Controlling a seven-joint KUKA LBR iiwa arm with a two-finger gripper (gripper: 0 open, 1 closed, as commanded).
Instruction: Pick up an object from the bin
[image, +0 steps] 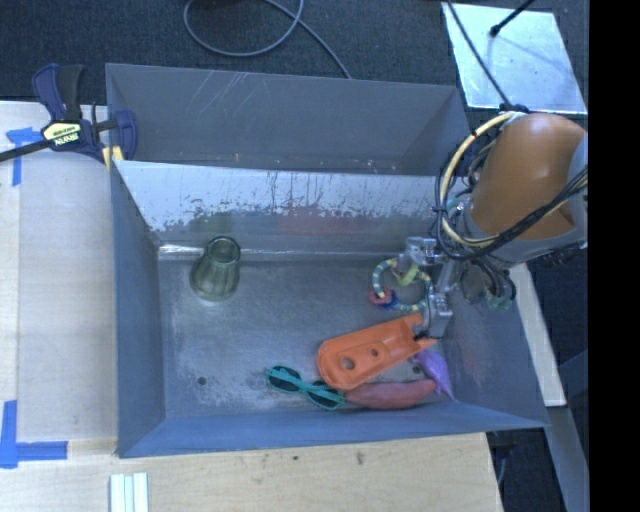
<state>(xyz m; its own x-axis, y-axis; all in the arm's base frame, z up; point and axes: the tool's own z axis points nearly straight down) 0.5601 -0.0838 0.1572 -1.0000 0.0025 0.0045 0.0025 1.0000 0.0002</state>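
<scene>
Jaws are hard to see, so we cannot tell if they are open or closed, or if they have hold of anything. We see the gripper (436, 314) low in the bin (300, 130), at the right of the frame, under the arm's round orange cover (525, 175).

It sits right at the thin end of the orange tool (367, 353). This tool is flat with holes in it. It lies on the bin floor at the lower right, with its wide end pointing left. We cannot tell if the gripper touches it.

Just below the tool lie a purple piece (437, 370) and a long pink thing (392, 396). A teal thing (301, 386) lies to their left. A small toy (386, 283) of many colours sits just left of the gripper. A green cup (215, 268) lies far off at the upper left of the floor.
</scene>
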